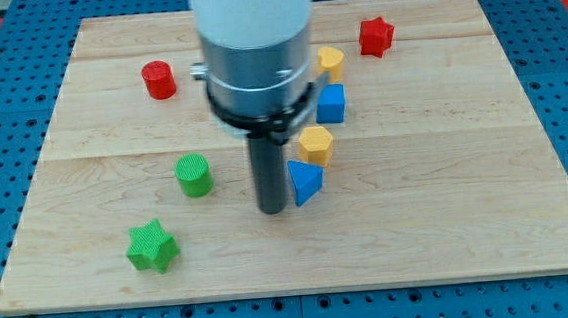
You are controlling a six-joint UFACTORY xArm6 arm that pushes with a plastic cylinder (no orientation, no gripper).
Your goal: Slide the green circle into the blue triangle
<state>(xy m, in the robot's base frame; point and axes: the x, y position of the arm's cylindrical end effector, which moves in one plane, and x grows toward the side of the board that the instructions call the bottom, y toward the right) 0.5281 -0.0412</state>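
The green circle (pixel 194 174), a short green cylinder, stands left of the board's middle. The blue triangle (pixel 305 182) lies right of it, near the middle. My tip (pixel 271 209) rests on the board between them, right beside the blue triangle's left edge and well to the right of the green circle. Whether the tip touches the triangle I cannot tell. The arm's grey and white body hides part of the board's top middle.
A yellow hexagon (pixel 316 145) sits just above the blue triangle. Above it are a blue cube (pixel 331 104) and a yellow block (pixel 330 60). A red star (pixel 376 36) is at top right, a red cylinder (pixel 159 79) at top left, a green star (pixel 152 246) at bottom left.
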